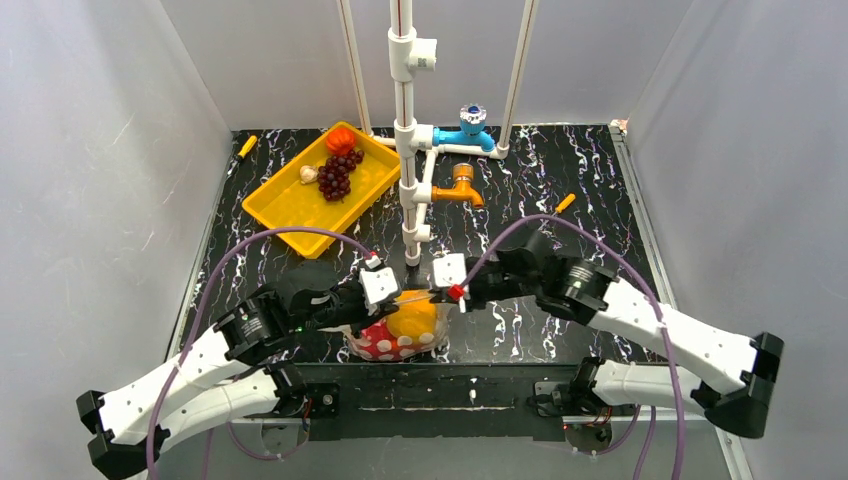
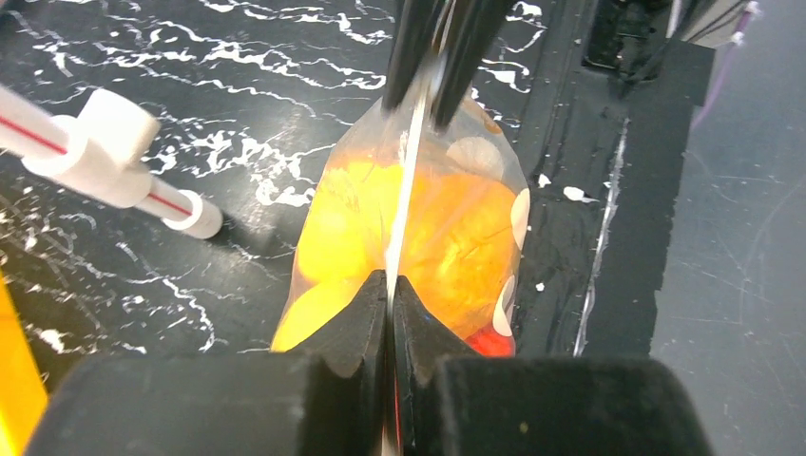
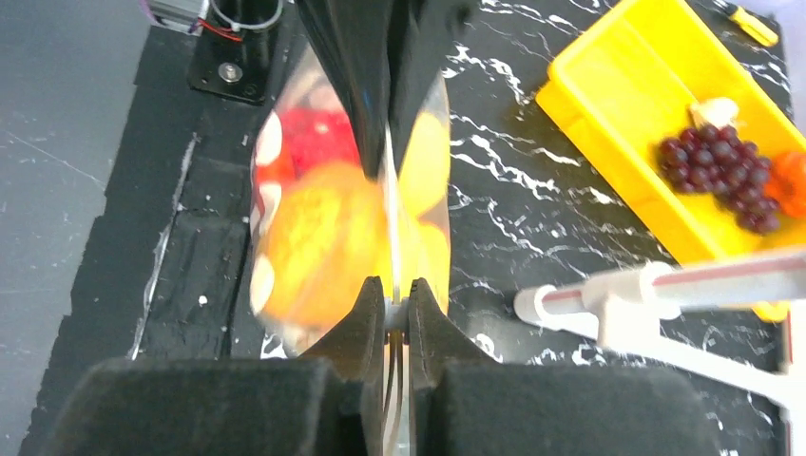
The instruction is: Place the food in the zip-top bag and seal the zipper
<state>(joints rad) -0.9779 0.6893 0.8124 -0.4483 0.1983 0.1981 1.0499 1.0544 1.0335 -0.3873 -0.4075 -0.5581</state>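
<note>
The zip-top bag [image 1: 398,338] stands upright at the near table edge, with orange, yellow and red food [image 2: 456,237] inside. Its zipper [image 2: 409,161] runs along the top edge between my two grippers. My left gripper [image 2: 392,285] is shut on the zipper's left end. My right gripper [image 3: 397,290] is shut on the zipper's other end, a small white piece pinched between its pads. The two grippers [image 1: 398,293] [image 1: 442,292] face each other a short way apart. More food lies in the yellow tray [image 1: 285,210]: dark purple grapes [image 1: 335,176], a red piece [image 1: 341,140], a white garlic [image 1: 309,174].
A white pipe stand [image 1: 405,150] with a blue tap [image 1: 470,125] and an orange tap [image 1: 462,186] rises just behind the bag. Its pipe end [image 3: 608,294] lies close to my right gripper. Small orange-handled tools [image 1: 246,146] [image 1: 566,203] lie on the table.
</note>
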